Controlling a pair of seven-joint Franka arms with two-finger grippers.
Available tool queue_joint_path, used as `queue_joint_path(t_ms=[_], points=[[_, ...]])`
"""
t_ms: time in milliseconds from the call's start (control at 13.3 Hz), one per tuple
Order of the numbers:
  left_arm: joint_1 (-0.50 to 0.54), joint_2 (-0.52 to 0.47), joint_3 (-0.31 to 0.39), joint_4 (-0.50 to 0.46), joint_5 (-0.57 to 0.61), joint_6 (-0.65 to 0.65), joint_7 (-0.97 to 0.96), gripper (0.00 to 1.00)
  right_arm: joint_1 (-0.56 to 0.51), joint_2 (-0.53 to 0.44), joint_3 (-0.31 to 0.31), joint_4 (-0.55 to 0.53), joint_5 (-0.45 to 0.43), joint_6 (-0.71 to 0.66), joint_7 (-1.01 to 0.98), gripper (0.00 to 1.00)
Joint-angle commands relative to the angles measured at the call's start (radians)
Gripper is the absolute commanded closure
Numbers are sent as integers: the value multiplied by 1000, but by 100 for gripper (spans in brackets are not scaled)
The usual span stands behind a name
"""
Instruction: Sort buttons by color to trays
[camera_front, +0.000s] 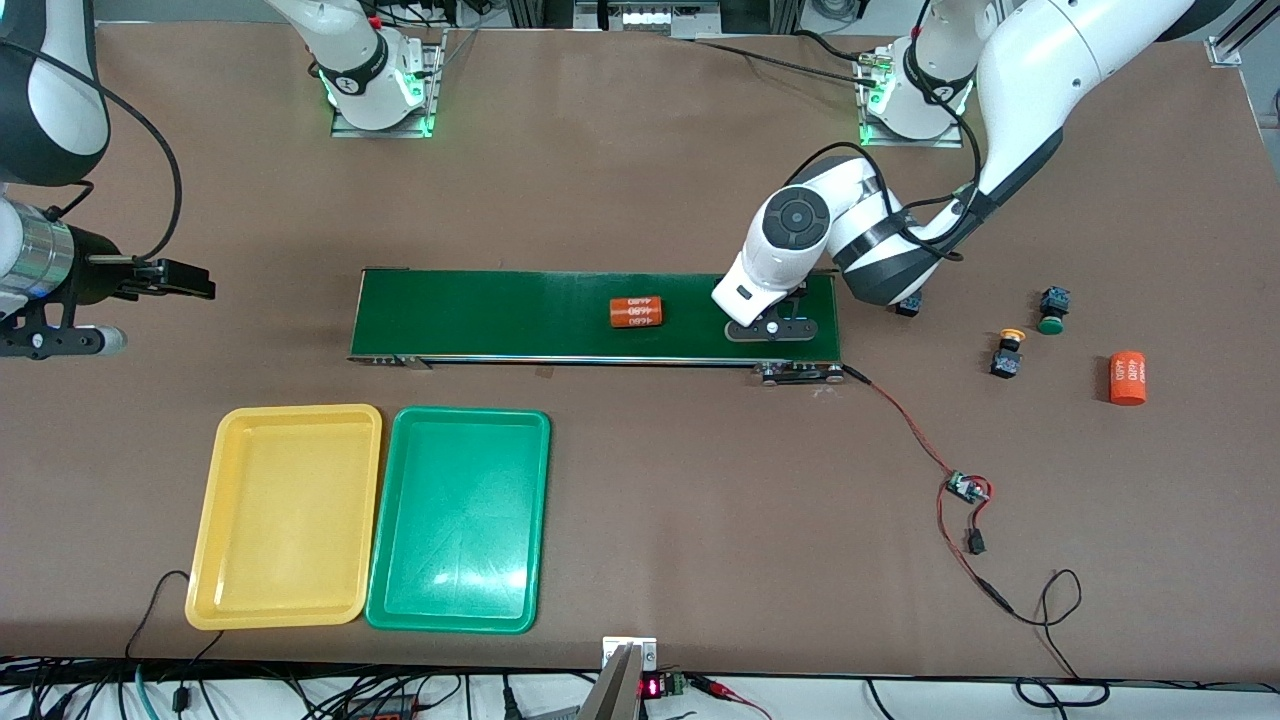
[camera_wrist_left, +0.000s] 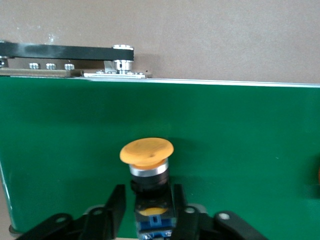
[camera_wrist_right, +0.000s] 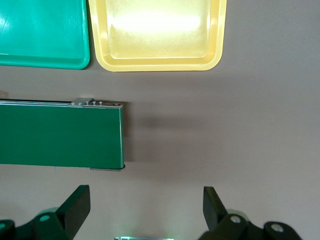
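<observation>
A button with a yellow-orange cap (camera_wrist_left: 147, 152) lies on the green conveyor belt (camera_wrist_left: 240, 145) at the left arm's end. My left gripper (camera_wrist_left: 148, 190) straddles its black-and-blue body, open, with a thin gap at one finger. From the front, the left hand (camera_front: 772, 328) hides this button. Another yellow-capped button (camera_front: 1008, 352) and a green-capped button (camera_front: 1051, 310) lie on the table past the belt's end, and a dark body (camera_front: 908, 308) peeks from under the left arm. The yellow tray (camera_front: 285, 515) and green tray (camera_front: 458, 520) sit side by side. My right gripper (camera_front: 190, 280) hangs open (camera_wrist_right: 145, 200) with nothing in it.
One orange cylinder (camera_front: 637, 312) lies on the belt (camera_front: 480, 315) and another (camera_front: 1127, 377) on the table at the left arm's end. A red wire with a small circuit board (camera_front: 966, 488) trails from the belt's end toward the front edge.
</observation>
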Motion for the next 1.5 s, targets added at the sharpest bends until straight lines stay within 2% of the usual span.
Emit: queue_joint_path(t_ms=[0,226,451,752,827,978,1128,1278,1429], points=[[7,-34,-8,31,8,-32,-6,0,-4,1,-1,10,1,-14,-24,0],[76,-64,-62,98,7,-147,48,0,-3,1,0,10,1,-14,-24,0],[174,-66,-69,188,4,-317,221,0,-3,1,0,5,1,-14,-24,0],[331,-55,-46,172,8,-348,357,0,-1,-36,-1,-65,-1,4,-24,0],[378,-46,-24,164,8,-348,431,0,-1,-56,-1,-99,-1,21,-24,0],[424,-38,68,161,45,-343,602,0,-1,-155,-6,-264,-1,134,-24,0],[498,-31,92,143,53,-302,771,0,-1,-261,-6,-442,-1,254,-22,0],[578,-29,93,68,61,-188,838,0,0,-323,-6,-551,-1,326,-18,0],[630,-15,128,5,96,-56,907,0,2,-361,-6,-615,-1,366,-8,0]])
